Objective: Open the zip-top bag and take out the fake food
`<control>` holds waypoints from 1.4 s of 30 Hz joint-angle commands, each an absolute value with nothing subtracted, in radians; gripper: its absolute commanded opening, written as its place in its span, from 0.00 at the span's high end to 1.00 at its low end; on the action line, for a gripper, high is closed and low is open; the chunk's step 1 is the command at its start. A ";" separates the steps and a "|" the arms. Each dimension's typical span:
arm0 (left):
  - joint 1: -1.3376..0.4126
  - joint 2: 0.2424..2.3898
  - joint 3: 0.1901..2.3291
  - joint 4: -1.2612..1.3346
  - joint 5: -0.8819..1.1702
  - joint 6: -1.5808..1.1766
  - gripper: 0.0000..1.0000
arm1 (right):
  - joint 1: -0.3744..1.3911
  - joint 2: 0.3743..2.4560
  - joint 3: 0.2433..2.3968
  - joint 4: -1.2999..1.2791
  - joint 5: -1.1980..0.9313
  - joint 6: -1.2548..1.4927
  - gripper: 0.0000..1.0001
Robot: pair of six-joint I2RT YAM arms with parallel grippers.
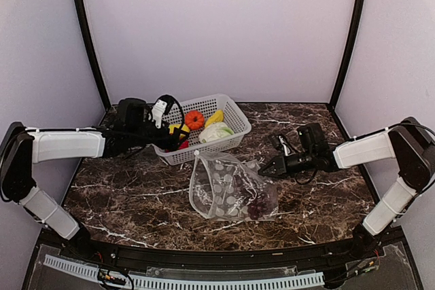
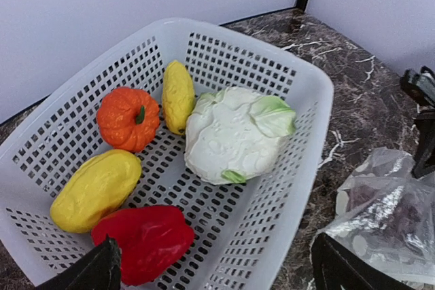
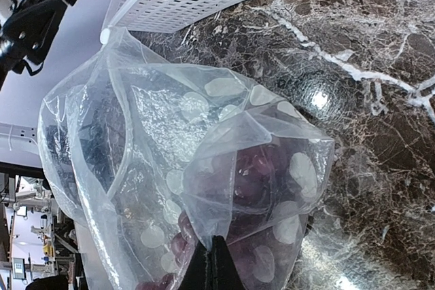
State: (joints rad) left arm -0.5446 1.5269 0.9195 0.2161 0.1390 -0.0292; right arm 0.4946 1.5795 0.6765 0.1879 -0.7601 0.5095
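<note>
The clear dotted zip-top bag (image 1: 228, 187) lies open on the marble table, its mouth toward the left. Dark purple grapes (image 1: 258, 206) are still inside it; they also show in the right wrist view (image 3: 255, 168). My right gripper (image 1: 269, 167) is shut, pinching a fold of the bag (image 3: 204, 140) between its fingertips (image 3: 216, 266). My left gripper (image 1: 175, 138) is open and empty over the near left corner of the white basket (image 2: 306, 134). In the basket lie an orange piece (image 2: 128, 117), two yellow pieces (image 2: 95, 189) (image 2: 177, 95), a red piece (image 2: 146, 239) and a pale green-white leafy piece (image 2: 234, 134).
The white perforated basket (image 1: 234, 142) stands at the back middle of the table, right behind the bag. Purple walls with black corner posts (image 1: 87, 32) close the back and sides. The table's black front edge (image 1: 204, 255) runs along the bottom.
</note>
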 commanded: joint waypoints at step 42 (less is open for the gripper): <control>-0.923 1.781 0.652 0.769 0.283 0.317 0.24 | 0.513 1.654 0.665 0.104 -0.691 0.469 0.96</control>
State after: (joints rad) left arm -0.9047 1.7260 0.6041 0.6827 0.2592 0.3080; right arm 0.5003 1.6058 0.6273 0.0887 -0.7219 0.4889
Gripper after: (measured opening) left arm 0.739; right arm 0.083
